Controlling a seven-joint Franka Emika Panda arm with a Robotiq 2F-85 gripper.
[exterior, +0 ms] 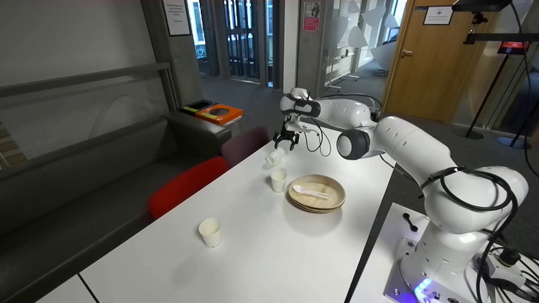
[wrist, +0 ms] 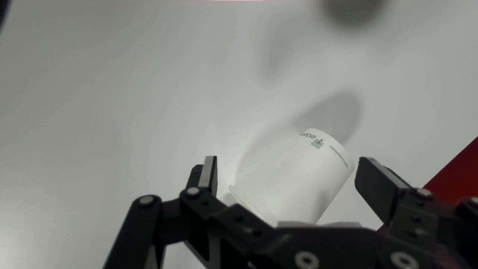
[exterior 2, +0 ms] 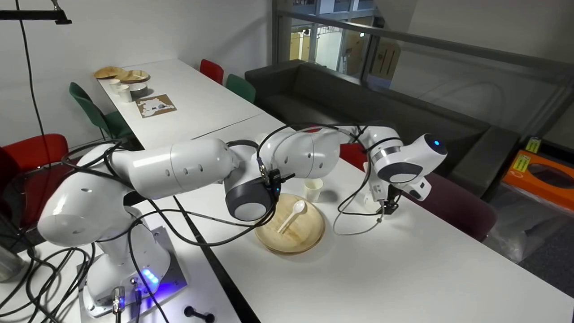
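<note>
Gripper (wrist: pixel 286 158) and paper cup (wrist: pixel 295 179) are close together toward the far end of the white desk (exterior: pixel 252 261), by its left edge as I look at it. The cup lies on its side, small print and a green mark showing at one end. Seen from the wrist, the gripper's fingers (wrist: pixel 205 175) are spread wide, with the cup visible between them; the grip is released, and how far above the desk the fingertips hang I can't tell. In an exterior view, a second cup (exterior: pixel 278 182) stands upright a little nearer, and just to its right sits a stack of wooden plates (exterior: pixel 334 185) with a white spoon (exterior: pixel 309 192) on top. A third cup (exterior: pixel 210 232) stands upright nearer and farther left, well apart from those. Past the left edge come a red chair (exterior: pixel 185 185), a purple chair (exterior: pixel 244 145) and a dark grey sofa (exterior: pixel 105 168).
</note>
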